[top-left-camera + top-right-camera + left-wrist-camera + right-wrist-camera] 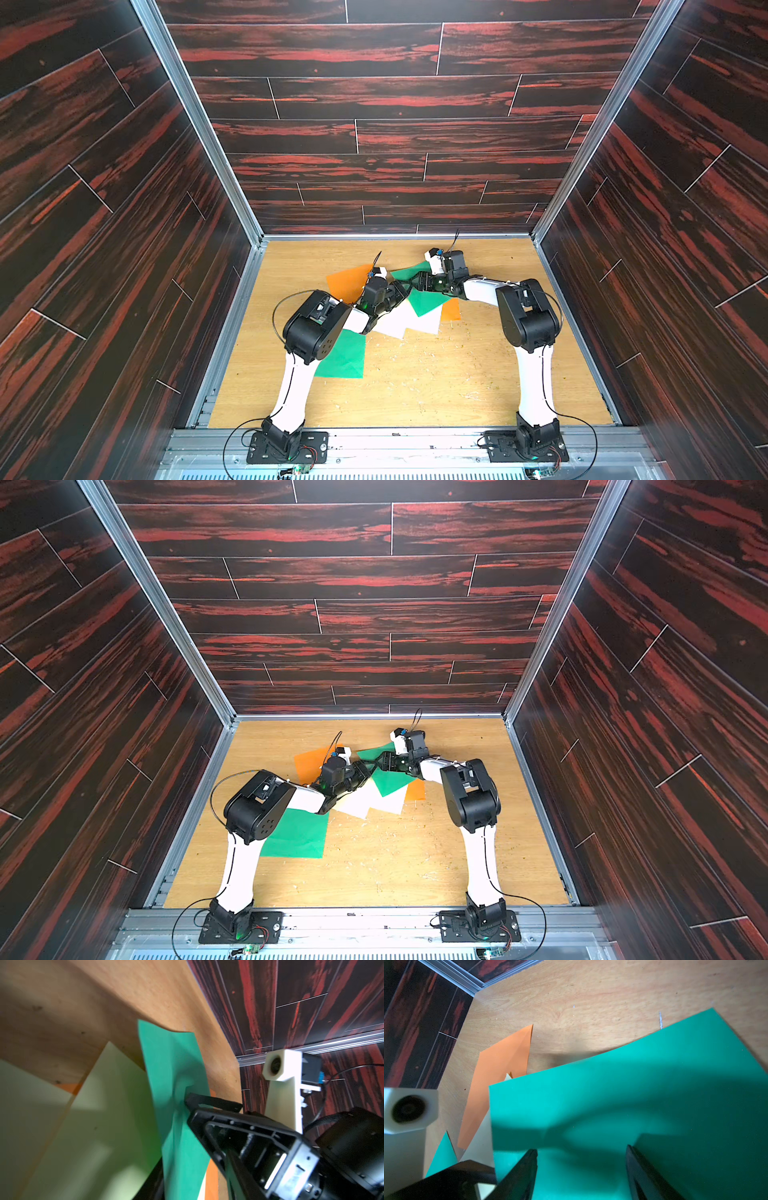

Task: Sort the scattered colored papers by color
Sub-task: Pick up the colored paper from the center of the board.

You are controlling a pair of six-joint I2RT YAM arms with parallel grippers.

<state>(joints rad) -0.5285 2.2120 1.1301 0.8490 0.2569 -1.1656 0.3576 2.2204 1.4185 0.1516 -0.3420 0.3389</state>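
Observation:
The colored papers lie in an overlapping heap at mid-table. My two grippers meet over a green sheet [428,302] that is lifted and bowed at one edge. My right gripper [581,1159] is open, and one of its fingertips [190,1098] dents this green sheet [172,1076]. In the left wrist view the same sheet's edge runs between the parted jaws of my left gripper [193,1188], which is open. Two white sheets [401,323] lie under the green one. An orange sheet [347,282] lies to the left. Another orange sheet [451,309] peeks out on the right. Part of the green sheet [405,273] lies behind the grippers.
A second green sheet [345,355] lies flat near the left arm's elbow [316,328]. Pale crumbs dot the wooden tabletop [436,374]. Dark wood-pattern walls with metal rails [395,237] close the table in on three sides.

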